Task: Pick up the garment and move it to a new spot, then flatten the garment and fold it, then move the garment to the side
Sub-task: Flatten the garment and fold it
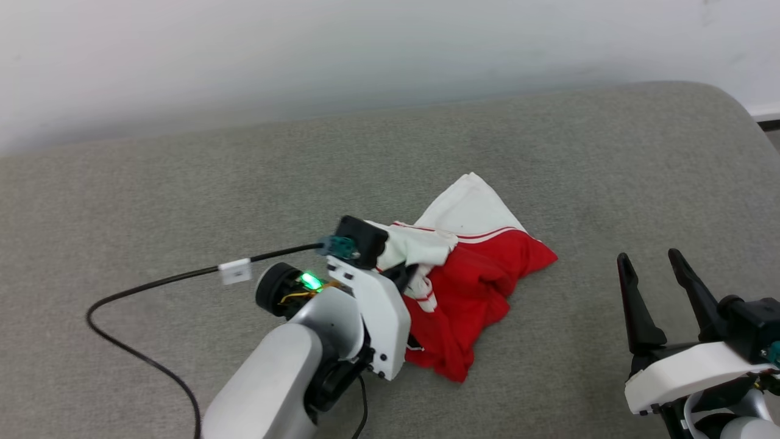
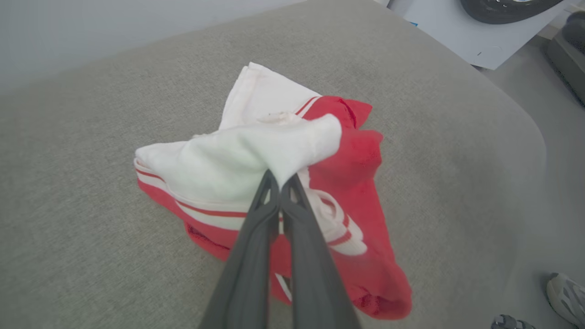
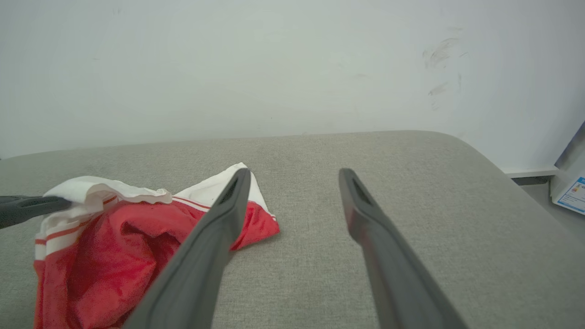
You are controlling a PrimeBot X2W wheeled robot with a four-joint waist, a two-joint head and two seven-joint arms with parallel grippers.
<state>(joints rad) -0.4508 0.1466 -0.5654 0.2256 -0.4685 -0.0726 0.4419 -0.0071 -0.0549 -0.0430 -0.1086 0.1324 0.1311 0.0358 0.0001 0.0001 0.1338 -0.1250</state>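
The crumpled red jersey T-shirt with white sleeves and striped trim [image 1: 481,292] lies in a heap near the middle of the grey woven fabric cushion [image 1: 183,183]. The left gripper [image 2: 279,180] has its dark fingers pressed together on a raised white sleeve fold, probably so the whole heap can be lifted and carried to another part of the cushion. The right gripper [image 1: 649,256] hovers over the cushion's right end with its fingers spread, gripping nothing. A pale wall [image 1: 304,49] rises behind the cushion's far edge. A grey shoe [image 2: 564,292] sits on the floor off its rounded corner.
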